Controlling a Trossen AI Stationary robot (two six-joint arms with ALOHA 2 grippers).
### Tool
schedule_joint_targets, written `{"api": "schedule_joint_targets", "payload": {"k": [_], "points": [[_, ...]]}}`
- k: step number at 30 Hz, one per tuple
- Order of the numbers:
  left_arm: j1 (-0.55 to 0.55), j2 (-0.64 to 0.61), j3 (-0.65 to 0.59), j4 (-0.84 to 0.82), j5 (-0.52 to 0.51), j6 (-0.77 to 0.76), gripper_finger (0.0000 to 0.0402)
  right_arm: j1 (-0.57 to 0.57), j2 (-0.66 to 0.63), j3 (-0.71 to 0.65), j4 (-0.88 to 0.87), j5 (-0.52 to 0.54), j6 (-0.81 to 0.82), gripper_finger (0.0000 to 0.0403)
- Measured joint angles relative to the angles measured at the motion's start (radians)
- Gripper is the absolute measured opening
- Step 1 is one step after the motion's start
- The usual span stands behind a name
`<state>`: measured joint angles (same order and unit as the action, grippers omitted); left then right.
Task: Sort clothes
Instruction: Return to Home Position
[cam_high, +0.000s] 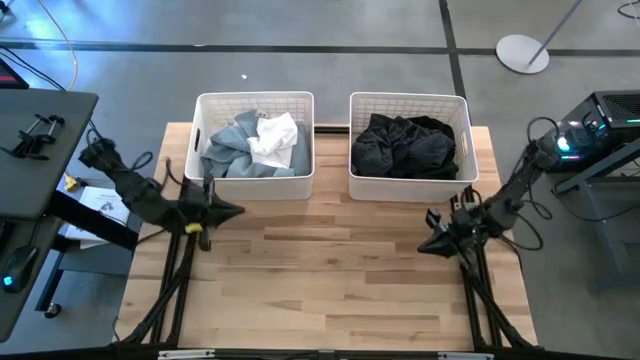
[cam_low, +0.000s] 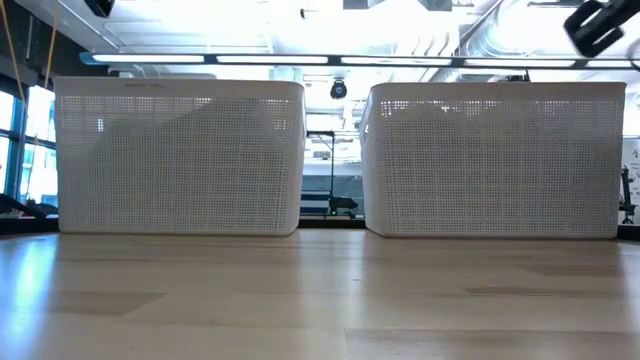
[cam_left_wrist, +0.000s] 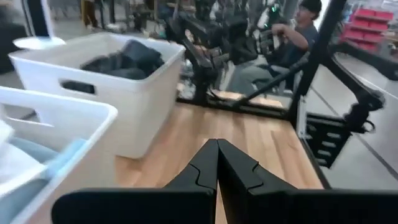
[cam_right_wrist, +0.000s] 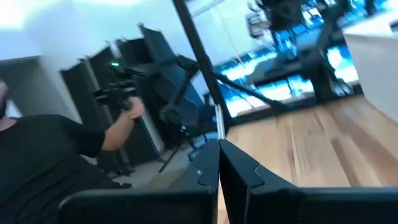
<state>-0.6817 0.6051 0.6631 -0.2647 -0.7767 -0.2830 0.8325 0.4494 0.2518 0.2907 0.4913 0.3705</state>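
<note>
- Sorting looks finished, in my judgement: the pale blue-grey garment (cam_high: 226, 152) and the white garment (cam_high: 276, 134) lie together in the left white basket (cam_high: 255, 188), at the upper left of the table in the high view.
- The black and charcoal garments (cam_high: 405, 146) fill the right white basket (cam_high: 410, 190), at the upper right, just beside the first with a narrow gap between them.
- No garment shows on the bare wooden table (cam_high: 330, 285); beige or teal pieces, if any, I cannot pick out in the light pile.
- What seems left is only parking the arms.
- The left gripper (cam_high: 230, 210) is held high at the left table edge, just in front of the light basket, pointing inward. Its fingers are pressed together on nothing.
- The right gripper (cam_high: 428, 246) sits lower right of centre, in front of the dark basket and apart from it, pointing inward. Its fingers also meet and carry nothing.
- Both arms are folded back toward their bases at the table's sides.
- A seated person (cam_left_wrist: 297, 38) shows beyond the table.
</note>
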Motion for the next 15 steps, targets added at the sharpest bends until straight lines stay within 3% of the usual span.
{"api": "schedule_joint_targets", "payload": {"k": [4,9,15], "points": [[0.075,-0.114,-0.051,0.000,0.007,0.055,0.0000,-0.161,-0.098,-0.068,0.013,-0.187,-0.087,0.0000],[0.105,-0.290,-0.150,-0.002,0.109,0.085,0.0000,-0.306,-0.221,-0.129,-0.024,-0.309,-0.118,0.0000],[0.128,-0.461,-0.268,0.031,0.146,0.130,0.0000,-0.446,-0.365,-0.137,-0.175,-0.398,-0.120,0.0000]]}}
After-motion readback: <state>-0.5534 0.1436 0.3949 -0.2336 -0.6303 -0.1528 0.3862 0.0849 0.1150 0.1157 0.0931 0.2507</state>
